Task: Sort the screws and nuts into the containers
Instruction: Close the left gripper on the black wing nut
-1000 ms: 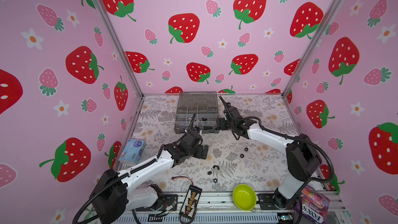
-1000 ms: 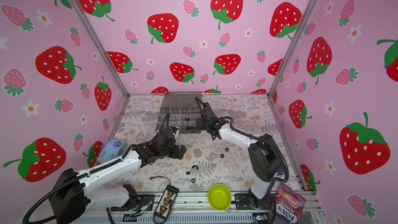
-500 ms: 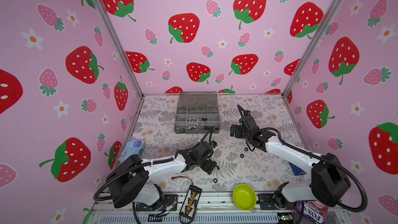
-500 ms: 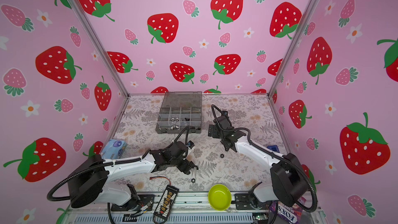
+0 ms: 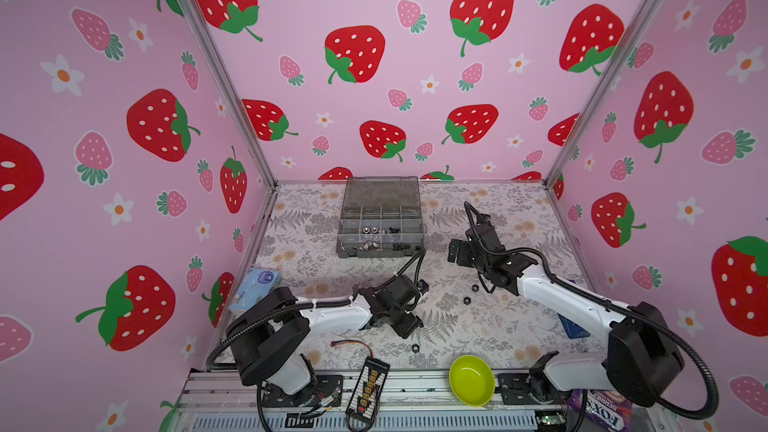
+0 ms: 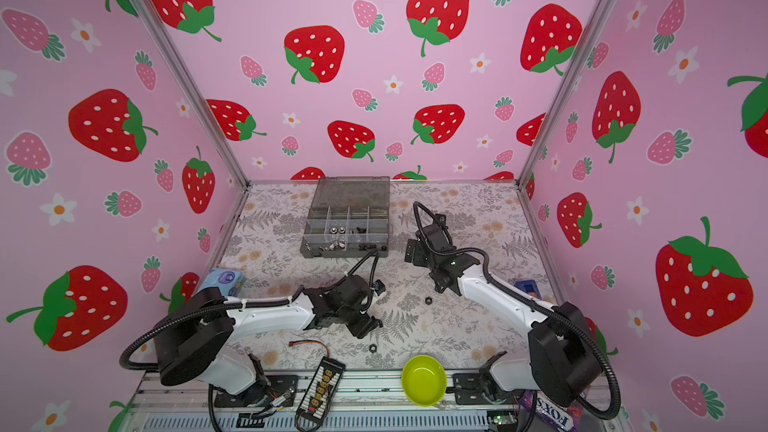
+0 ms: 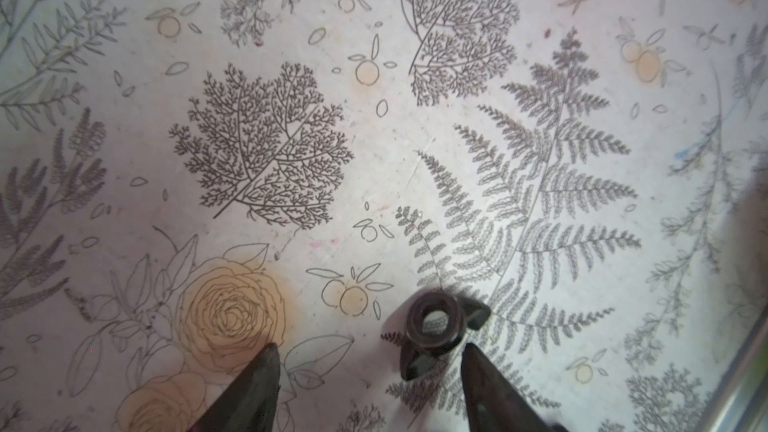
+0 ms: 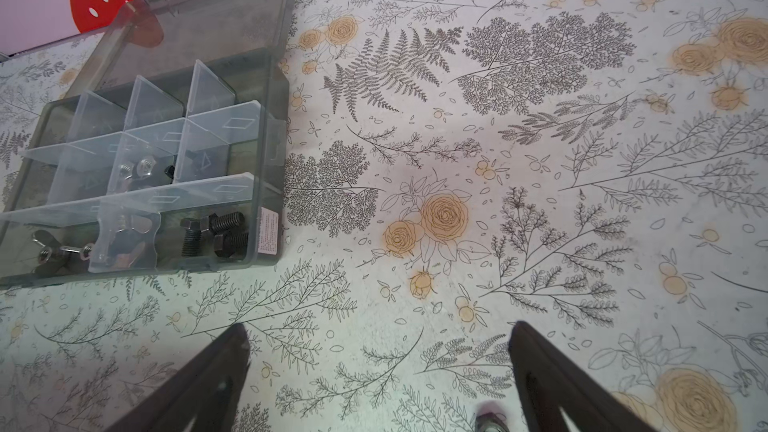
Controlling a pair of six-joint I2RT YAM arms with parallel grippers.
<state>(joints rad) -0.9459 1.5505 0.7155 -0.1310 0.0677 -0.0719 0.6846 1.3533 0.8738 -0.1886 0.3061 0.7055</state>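
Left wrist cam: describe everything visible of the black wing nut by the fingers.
The black wing nut looks like dull dark metal: a round collar with an open centre hole and two stubby wings. It lies flat on the floral table cover, between the left gripper's spread fingers, close beside one finger; whether they touch cannot be told.

Top views overlook the whole table [image 5: 478, 326]; wrist cameras face it closely.
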